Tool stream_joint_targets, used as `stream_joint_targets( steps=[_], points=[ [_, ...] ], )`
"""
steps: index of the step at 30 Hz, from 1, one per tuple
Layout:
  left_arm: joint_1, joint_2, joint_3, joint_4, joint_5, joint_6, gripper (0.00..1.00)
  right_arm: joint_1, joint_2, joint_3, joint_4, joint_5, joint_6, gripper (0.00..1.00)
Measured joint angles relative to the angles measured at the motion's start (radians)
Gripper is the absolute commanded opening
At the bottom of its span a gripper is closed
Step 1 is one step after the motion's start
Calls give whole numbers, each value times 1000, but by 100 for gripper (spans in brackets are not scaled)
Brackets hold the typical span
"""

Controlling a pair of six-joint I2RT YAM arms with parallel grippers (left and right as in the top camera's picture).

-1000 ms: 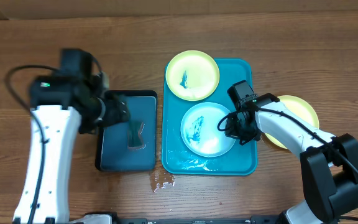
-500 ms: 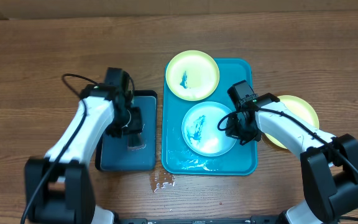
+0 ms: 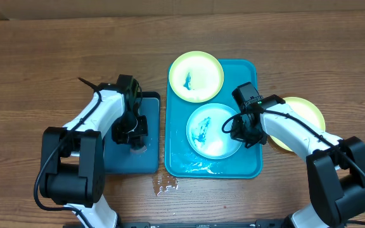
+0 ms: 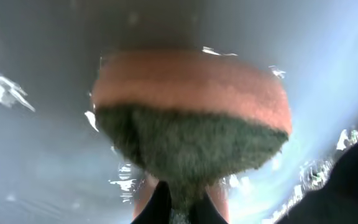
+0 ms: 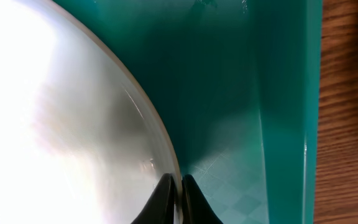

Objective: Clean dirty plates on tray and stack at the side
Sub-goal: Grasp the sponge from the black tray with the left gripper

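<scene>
On the teal tray [image 3: 252,166], light blue plate [image 3: 209,132], right rim pinched by the right end effector [image 3: 236,131], fingers clamped on it. Behind it, overhanging the tray's far-left corner, a smeared yellow-green plate [image 3: 196,76]. A 3rd plate [image 3: 310,109] off the tray on the surface [image 3: 43,50], under the right arm. Only from the right wrist: plate edge between the fingertips. Left end effector [image 3: 137,142] low over the black tray [image 3: 122,161], clamped on a sponge [image 4: 191,124], orange above green, clear only from the left wrist.
</scene>
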Motion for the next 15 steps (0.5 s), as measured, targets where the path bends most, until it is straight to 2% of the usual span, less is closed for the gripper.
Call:
stream_joint_targets(
  steps=[4,8,12,15],
  points=[
    [0,11,110,-133,-12,0,4,0,0,0,-2,2,0,4],
    [0,14,309,-258,-42,2,4,0,0,0,-1,3,-3,4],
    [0,12,450,-307,-77,4,4,-1,0,0,1,7,-51,4],
    [0,12,478,-301,-92,4,4,-5,0,0,3,7,-90,4]
  ],
)
